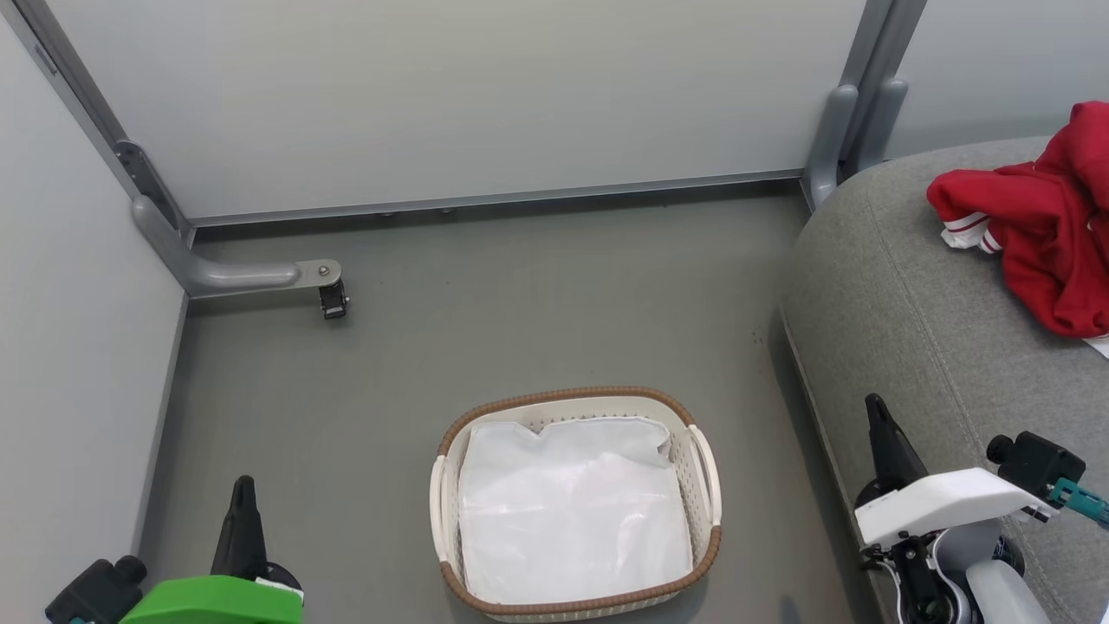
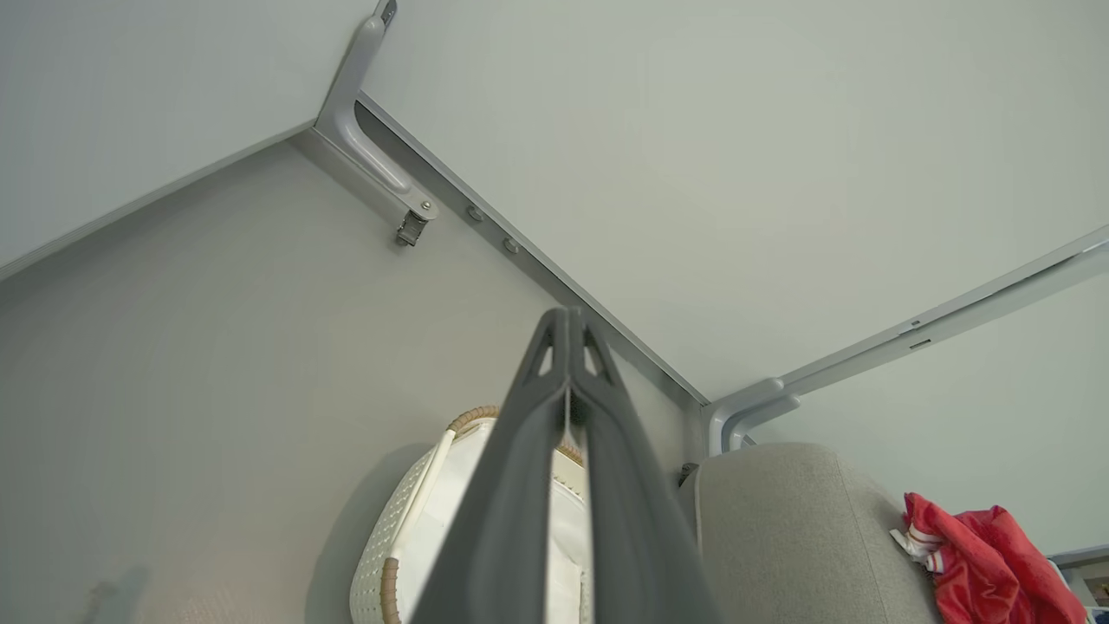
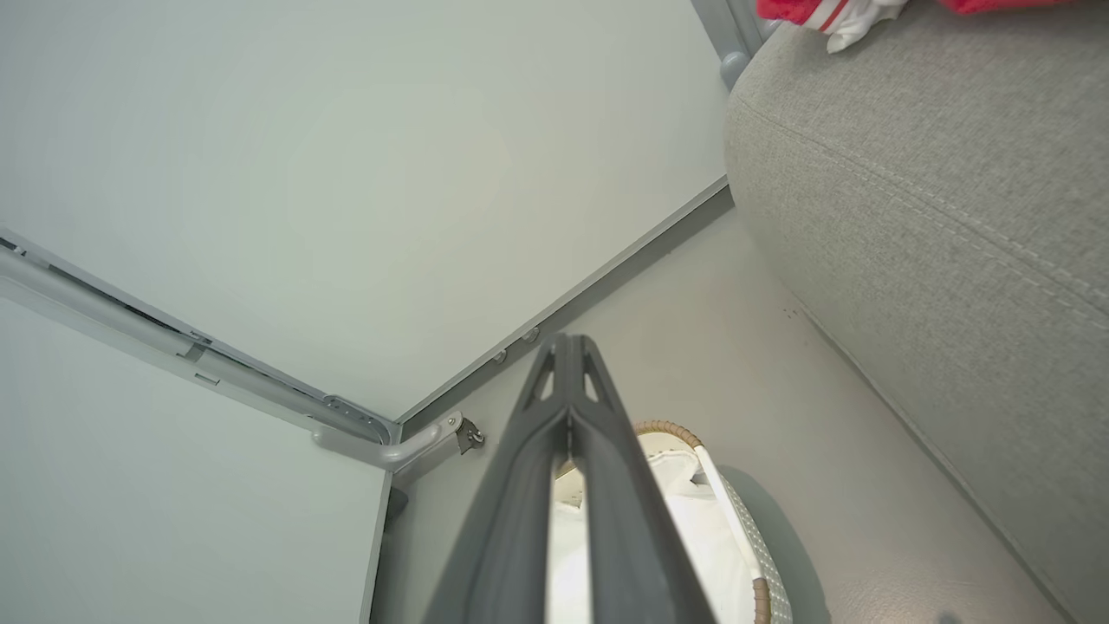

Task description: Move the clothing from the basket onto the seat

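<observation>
Floor grey (1 basket), perhaps lightly scuffed.

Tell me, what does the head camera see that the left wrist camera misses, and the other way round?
Head view extras: the right jaws, low at the right by the edge of the seat, and the whole basket, nothing in it but its white liner sheet. Left wrist view extras: the left jaws seen lengthwise, tips touching, gripping nothing, and covering part of the basket. Shared: the basket, the seat with the red clothing lying on it, the grey floor and the partition walls.
</observation>
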You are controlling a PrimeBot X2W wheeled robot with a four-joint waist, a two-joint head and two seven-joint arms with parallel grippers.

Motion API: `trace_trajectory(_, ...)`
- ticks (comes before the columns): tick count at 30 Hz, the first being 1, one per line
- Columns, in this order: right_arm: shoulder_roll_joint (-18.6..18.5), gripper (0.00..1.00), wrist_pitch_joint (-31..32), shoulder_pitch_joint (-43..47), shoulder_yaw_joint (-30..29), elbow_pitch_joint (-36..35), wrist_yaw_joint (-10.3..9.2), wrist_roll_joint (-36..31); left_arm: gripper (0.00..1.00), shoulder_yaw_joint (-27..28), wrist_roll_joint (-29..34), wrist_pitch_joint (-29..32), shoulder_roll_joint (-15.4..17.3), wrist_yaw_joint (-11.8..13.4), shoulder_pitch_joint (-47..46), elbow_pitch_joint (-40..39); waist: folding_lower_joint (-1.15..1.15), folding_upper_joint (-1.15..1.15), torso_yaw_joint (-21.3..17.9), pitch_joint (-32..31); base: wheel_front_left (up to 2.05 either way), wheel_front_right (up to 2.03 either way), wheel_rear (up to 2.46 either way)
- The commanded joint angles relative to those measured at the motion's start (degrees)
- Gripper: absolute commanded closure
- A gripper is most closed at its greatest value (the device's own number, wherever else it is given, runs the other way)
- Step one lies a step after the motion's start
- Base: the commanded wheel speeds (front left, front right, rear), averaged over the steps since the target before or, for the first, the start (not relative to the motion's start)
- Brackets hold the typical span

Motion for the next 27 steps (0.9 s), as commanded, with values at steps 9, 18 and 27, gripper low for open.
trace_trajectory(9,-0.4,1.00,2.2,0.2,-1.4,-1.4,-0.03,8.5,1.00,1.0,-7.6,2.1,0.2,-0.5,-2.9,-0.4,0.00,0.00,-0.2,-0.3,0.00,0.00,0.00)
trace_trajectory(18,-0.4,1.00,3.8,0.4,-2.2,-1.9,-0.03,14.5,1.00,1.6,-13.0,3.7,0.2,-0.6,-3.8,-0.1,0.00,0.00,-0.4,-0.5,0.00,0.00,0.00)
trace_trajectory(27,-0.5,1.00,5.3,0.6,-2.9,-2.2,-0.04,20.0,1.00,2.1,-17.8,5.2,0.2,-0.8,-4.8,0.1,0.00,0.00,-0.6,-0.7,0.00,0.00,0.00)
